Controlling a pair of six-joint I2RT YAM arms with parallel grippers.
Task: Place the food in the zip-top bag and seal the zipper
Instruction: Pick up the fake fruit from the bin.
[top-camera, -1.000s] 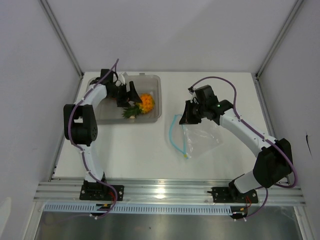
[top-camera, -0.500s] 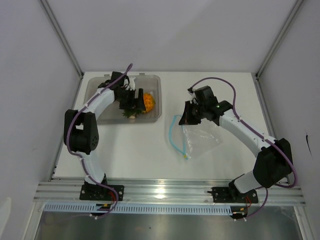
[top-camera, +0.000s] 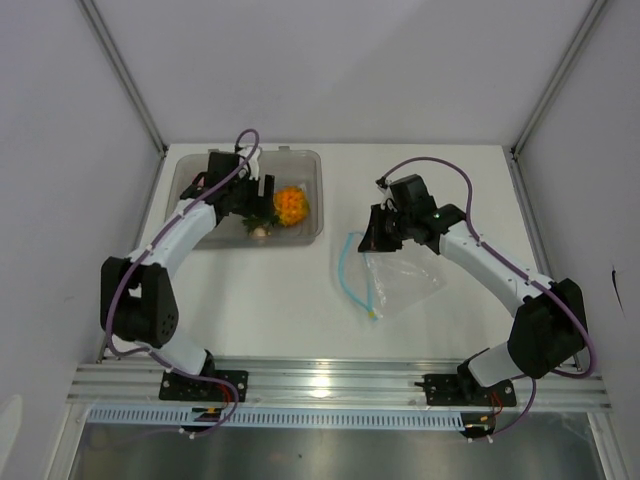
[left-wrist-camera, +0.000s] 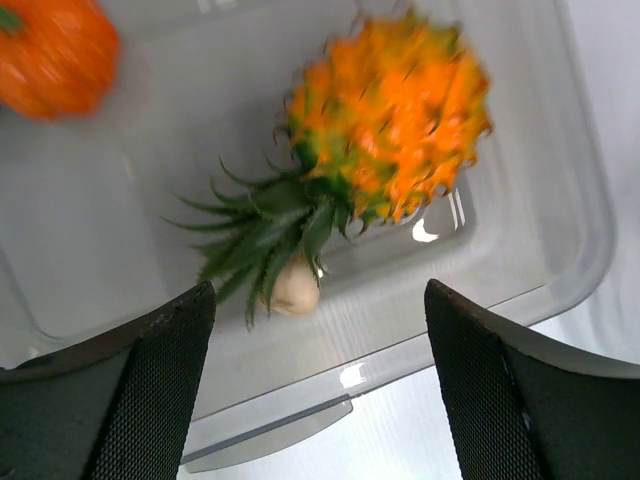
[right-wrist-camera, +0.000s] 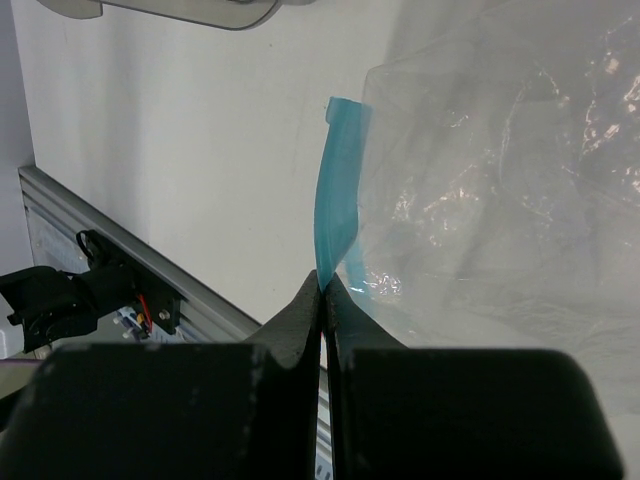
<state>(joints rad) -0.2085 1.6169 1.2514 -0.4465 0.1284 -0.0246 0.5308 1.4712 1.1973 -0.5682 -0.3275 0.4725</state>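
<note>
The orange-yellow pineapple with green leaves lies in the grey tray. My left gripper hovers over the tray, open and empty, just left of it. In the left wrist view the pineapple lies ahead of the open gripper, with the beige bulb under its leaves and the round orange at the top left. My right gripper is shut on the light blue zipper of the clear bag, whose mouth faces left.
The tray's near rim and handle tab lie between my left fingers. The tray's tab also shows at the top of the right wrist view. White walls and posts close in the table; an aluminium rail runs along the near edge.
The left arm's elbow has swung down and to the left, while its gripper stays over the tray by the pineapple. The right arm and the bag have not moved.
</note>
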